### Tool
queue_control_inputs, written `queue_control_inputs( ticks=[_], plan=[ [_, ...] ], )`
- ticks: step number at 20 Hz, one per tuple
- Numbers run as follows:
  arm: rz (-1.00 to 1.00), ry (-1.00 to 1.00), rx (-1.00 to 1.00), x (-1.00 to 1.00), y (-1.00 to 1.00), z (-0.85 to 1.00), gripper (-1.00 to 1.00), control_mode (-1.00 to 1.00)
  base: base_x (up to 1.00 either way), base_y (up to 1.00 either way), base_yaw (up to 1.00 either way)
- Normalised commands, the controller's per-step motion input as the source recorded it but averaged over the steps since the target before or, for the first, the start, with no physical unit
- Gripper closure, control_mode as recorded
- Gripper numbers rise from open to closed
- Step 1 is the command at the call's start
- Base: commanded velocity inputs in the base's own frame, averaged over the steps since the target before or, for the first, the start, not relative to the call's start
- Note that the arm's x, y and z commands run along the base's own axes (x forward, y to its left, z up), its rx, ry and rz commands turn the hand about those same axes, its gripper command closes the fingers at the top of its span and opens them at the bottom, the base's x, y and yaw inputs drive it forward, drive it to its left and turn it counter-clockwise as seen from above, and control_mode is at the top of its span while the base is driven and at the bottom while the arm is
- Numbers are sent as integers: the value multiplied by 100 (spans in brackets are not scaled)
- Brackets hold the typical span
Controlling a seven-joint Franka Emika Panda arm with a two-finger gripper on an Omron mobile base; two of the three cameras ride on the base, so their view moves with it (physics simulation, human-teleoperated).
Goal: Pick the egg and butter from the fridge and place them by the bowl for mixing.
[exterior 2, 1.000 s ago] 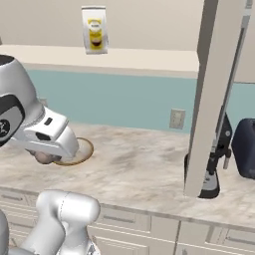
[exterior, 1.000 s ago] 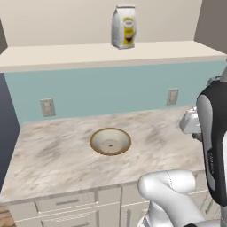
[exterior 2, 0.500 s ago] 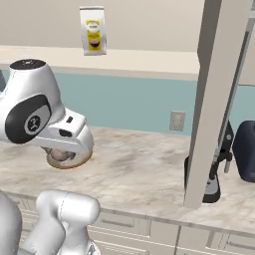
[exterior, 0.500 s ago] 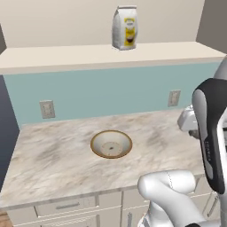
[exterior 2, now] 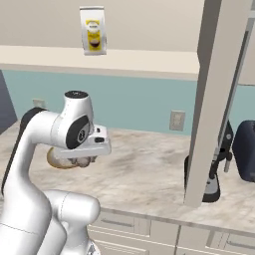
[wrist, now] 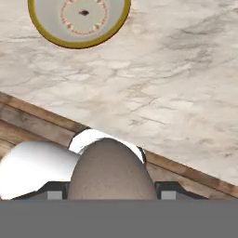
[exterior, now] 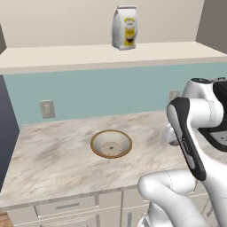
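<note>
My gripper is shut on the egg, a pale beige ovoid between the fingers at the bottom of the hand view. The hand hovers a little above the marble counter, just right of the bowl, which has a tan-golden rim and a cream speckled inside. The bowl lies ahead of the egg at the top of the hand view. In the left base view my own forearm covers the hand. The fridge stands as a tall dark blue panel at the left. The butter is out of view.
The marble counter runs under a teal wall with outlets. A shelf above carries a white and yellow bag. Dark appliances stand on the counter at the far right. The counter's front edge and wood floor lie below the hand.
The arm has swung over the counter and the hand with the egg has come down a little beside the bowl. The bowl has not moved.
</note>
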Motion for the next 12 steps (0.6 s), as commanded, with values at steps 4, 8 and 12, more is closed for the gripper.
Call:
queue_control_inputs(
  ticks=[4, 8, 12],
  plan=[
    [52, 0, 2, 100, 0, -98, 100, -100, 0, 0, 0],
    [39, -1, 0, 97, 0, -68, 100, -100, 0, 0, 0],
    [14, -4, 0, 90, 0, -35, 100, -100, 0, 0, 0]
  ],
)
